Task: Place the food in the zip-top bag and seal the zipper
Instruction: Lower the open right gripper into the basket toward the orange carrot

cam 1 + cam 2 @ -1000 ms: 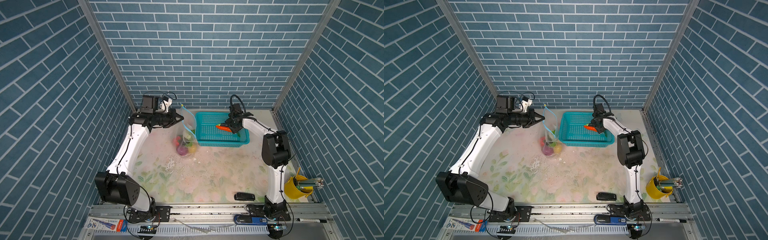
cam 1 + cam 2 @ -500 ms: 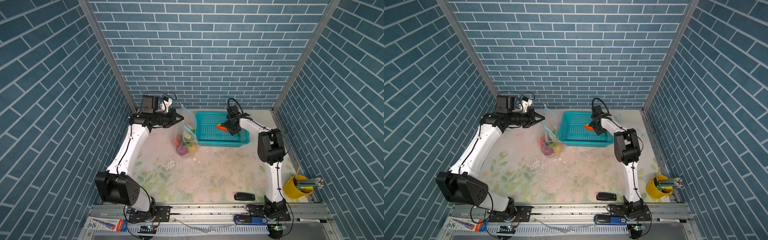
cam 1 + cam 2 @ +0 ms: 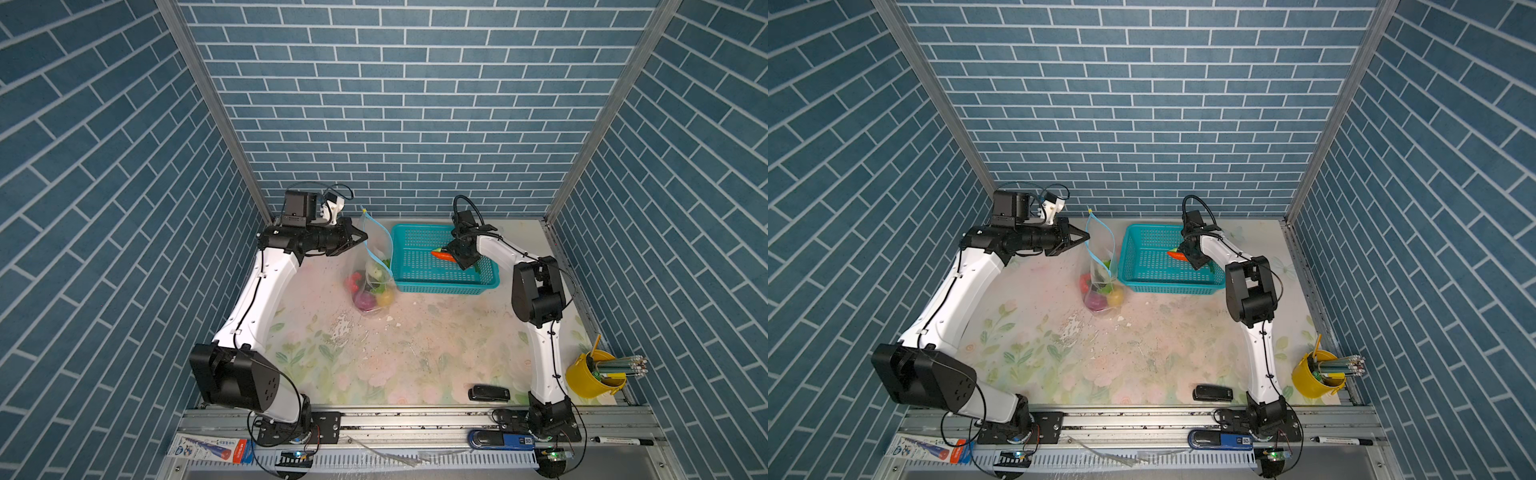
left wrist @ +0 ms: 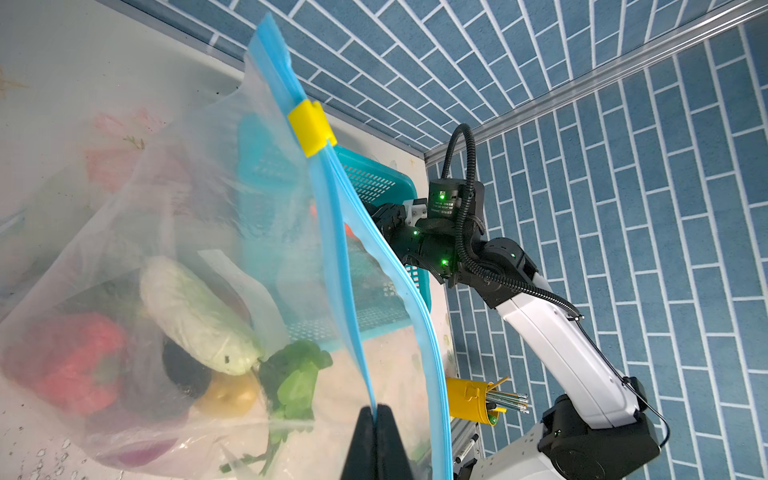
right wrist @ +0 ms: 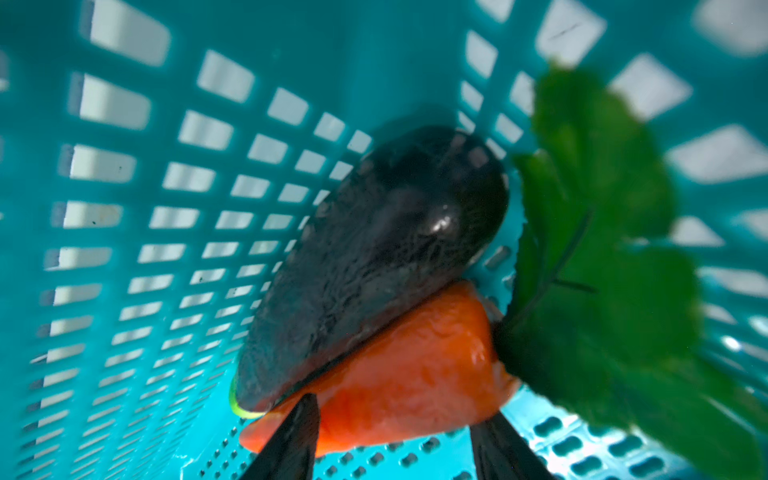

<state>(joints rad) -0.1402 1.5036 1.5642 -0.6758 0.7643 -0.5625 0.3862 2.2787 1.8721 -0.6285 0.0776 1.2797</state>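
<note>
- left gripper (image 4: 376, 415): jaws pressed together on one lip of the zipper (image 4: 337, 257), holding the zip-top bag (image 3: 376, 266) upright. The other lip bows out toward the teal basket (image 3: 444, 287), so the mouth gapes.
- yellow slider (image 4: 311, 128) sits at the raised far end of the strip. The two lips part right below it.
- The bag's bottom rests on the floral mat (image 3: 374, 365), just beside the basket's left wall. Can't tell if they touch.
- right gripper (image 5: 401, 409) is down inside the basket, fingers apart, one on each side of the orange carrot (image 5: 415, 374). Can't tell whether they press on it.
- Room: wide bare mat in front of the bag and basket. A small black device (image 3: 488, 392) lies near the front edge and a yellow pencil cup (image 3: 596, 376) stands at the right front corner. The basket's far side is close to the back wall, and the right arm's elbow hangs over the mat to the basket's right.
- Left wrist view only: the pinch on the lip, plus the bag contents in detail. These are a red pepper (image 4: 70, 361), a white cabbage piece (image 4: 195, 316), a yellow potato (image 4: 228, 395), a green sprig (image 4: 295, 374) and a purple onion (image 4: 137, 453) at the bottom.
- Right wrist view only: a dark eggplant (image 5: 374, 249) lies alongside the carrot, and leafy greens (image 5: 602, 249) sit against its thick end, close against the basket wall.
- In both top views the gripper covers the eggplant. Only the carrot's end pokes out.
</note>
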